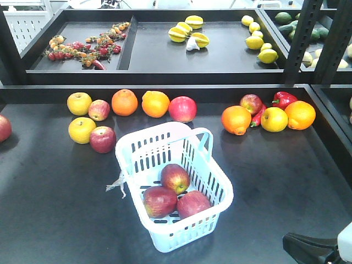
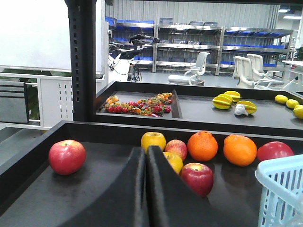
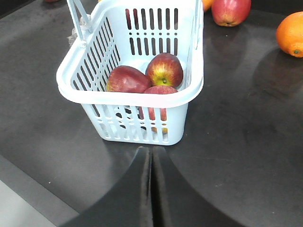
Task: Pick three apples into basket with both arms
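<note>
3 apples [image 1: 176, 192] sit in the basket [image 1: 212, 231] — firm, smooth, best gripped around the middle; my left gripper [image 2: 146, 156] and right gripper [image 3: 151, 153] are closed, empty.

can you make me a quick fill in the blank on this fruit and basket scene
1. The basket holds ____ apples.
2. The end effector in the right wrist view is ____, and empty.
3. Between the orange and the yellow fruit lies a red ____.
4. The basket's colour is pale ____.

Missing words: three; shut; pepper; blue
</note>
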Tool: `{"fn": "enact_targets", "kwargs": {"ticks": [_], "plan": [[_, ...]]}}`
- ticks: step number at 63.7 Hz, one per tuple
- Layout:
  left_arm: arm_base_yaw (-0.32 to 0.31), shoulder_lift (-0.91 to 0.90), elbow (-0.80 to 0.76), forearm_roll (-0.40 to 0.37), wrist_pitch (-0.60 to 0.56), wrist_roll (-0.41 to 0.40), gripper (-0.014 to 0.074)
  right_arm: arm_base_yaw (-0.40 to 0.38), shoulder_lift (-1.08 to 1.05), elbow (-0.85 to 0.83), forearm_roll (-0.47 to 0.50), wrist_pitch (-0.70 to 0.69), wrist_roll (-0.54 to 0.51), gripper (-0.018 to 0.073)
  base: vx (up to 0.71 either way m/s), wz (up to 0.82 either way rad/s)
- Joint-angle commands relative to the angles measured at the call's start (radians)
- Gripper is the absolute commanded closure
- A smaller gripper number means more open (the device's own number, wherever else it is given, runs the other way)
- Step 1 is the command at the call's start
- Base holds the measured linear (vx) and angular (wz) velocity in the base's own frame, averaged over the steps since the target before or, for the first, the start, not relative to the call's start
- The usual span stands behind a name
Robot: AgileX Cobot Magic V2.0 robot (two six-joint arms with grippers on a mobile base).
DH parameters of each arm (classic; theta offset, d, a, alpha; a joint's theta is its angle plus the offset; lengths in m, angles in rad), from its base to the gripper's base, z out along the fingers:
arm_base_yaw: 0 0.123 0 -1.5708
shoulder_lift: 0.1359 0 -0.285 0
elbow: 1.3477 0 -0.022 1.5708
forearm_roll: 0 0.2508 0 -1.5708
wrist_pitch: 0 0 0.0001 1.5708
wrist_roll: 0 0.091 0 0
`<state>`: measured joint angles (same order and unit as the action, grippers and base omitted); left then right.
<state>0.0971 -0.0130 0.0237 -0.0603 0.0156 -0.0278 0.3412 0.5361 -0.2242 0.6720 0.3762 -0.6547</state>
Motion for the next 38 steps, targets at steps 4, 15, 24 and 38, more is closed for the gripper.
{"fn": "enact_targets", "kwargs": {"ticks": [4,15,24,38], "plan": [[-0.001,-0.015,0.025,-0.011,-0.079,-0.001,0.0603,-0.002,-0.001,-0.026,0.015,-0.045,-0.005,0.0564,0.0,0.0],[-0.001,-0.015,0.024,-0.011,-0.078,-0.001,0.0603,-0.002,-0.001,-0.026,0.015,-0.045,-0.005,0.0564,0.0,0.0],[-0.001,-0.015,0.024,-0.011,-0.078,-0.001,0.0603,-0.002,-0.001,-0.026,0.015,-0.045,-0.005,0.0564,0.0,0.0],[-0.001,-0.015,0.024,-0.011,-0.078,-0.001,0.0603,-0.002,-0.001,-0.026,0.015,-0.045,-0.005,0.0564,0.0,0.0]]}}
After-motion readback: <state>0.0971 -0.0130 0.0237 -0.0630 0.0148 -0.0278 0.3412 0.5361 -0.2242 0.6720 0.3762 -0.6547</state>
